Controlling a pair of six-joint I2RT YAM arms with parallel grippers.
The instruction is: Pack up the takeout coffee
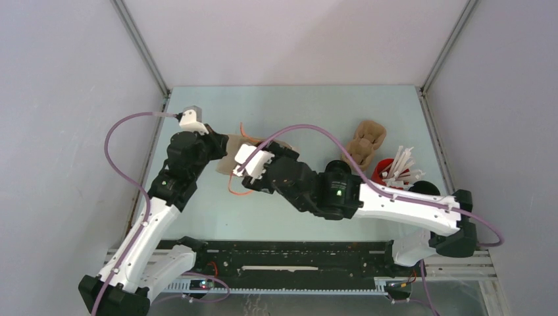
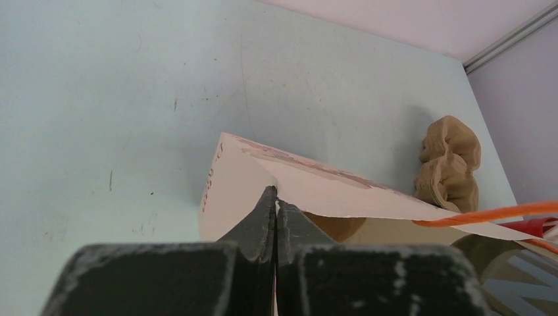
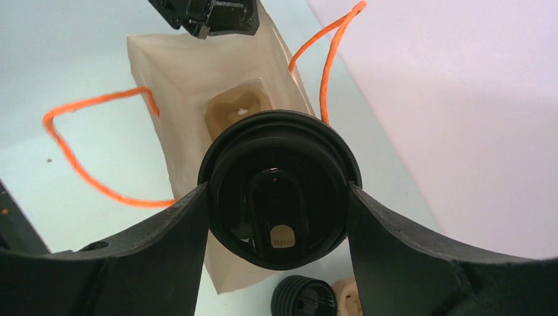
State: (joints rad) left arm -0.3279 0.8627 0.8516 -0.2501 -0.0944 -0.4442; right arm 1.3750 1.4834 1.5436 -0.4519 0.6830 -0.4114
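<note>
While the left fingers (image 2: 258, 227), pressed together on the rim of the paper bag (image 2: 237, 184), held its mouth open, the right fingers (image 3: 171, 243) clasped the takeout coffee (image 3: 279, 191) just over that mouth. It needed lowering upright, toward 12 o'clock, clear of the orange handles (image 3: 92, 102).
</note>
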